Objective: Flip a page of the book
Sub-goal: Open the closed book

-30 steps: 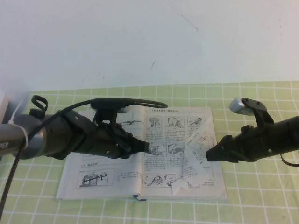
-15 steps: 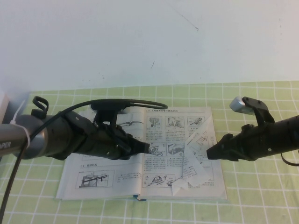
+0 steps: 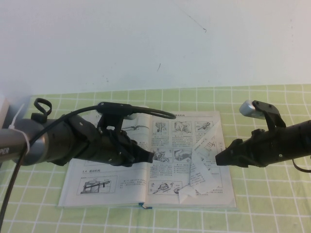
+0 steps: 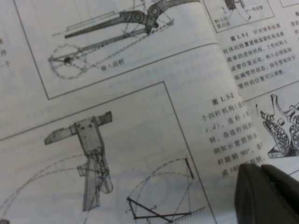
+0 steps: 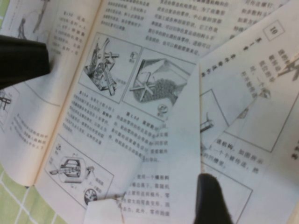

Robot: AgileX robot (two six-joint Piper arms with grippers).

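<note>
The book (image 3: pixel 104 177) lies open on the green checked cloth, its teal cover edge showing at the near side. The page (image 3: pixel 187 127) is the right-hand leaf with a grid of small drawings. It is creased, with a raised diagonal fold (image 3: pixel 206 145) and a dog-eared near corner (image 3: pixel 187 194). My left gripper (image 3: pixel 152 156) is shut and empty, its tip (image 4: pixel 254 170) low over the book by the spine. My right gripper (image 3: pixel 217 159) sits at the raised fold's outer edge; in the right wrist view its tip (image 5: pixel 208 183) lies against the folded paper (image 5: pixel 182 140).
The green checked cloth (image 3: pixel 272 204) covers the table around the book. A white wall (image 3: pixel 146 43) rises behind it. A black cable loop (image 3: pixel 146 108) arches over the left arm above the book's far edge. A pale object (image 3: pixel 2 109) stands at the far left.
My left gripper has barely moved, but its cable loop has shifted slightly. My right gripper and the folded page have barely moved.
</note>
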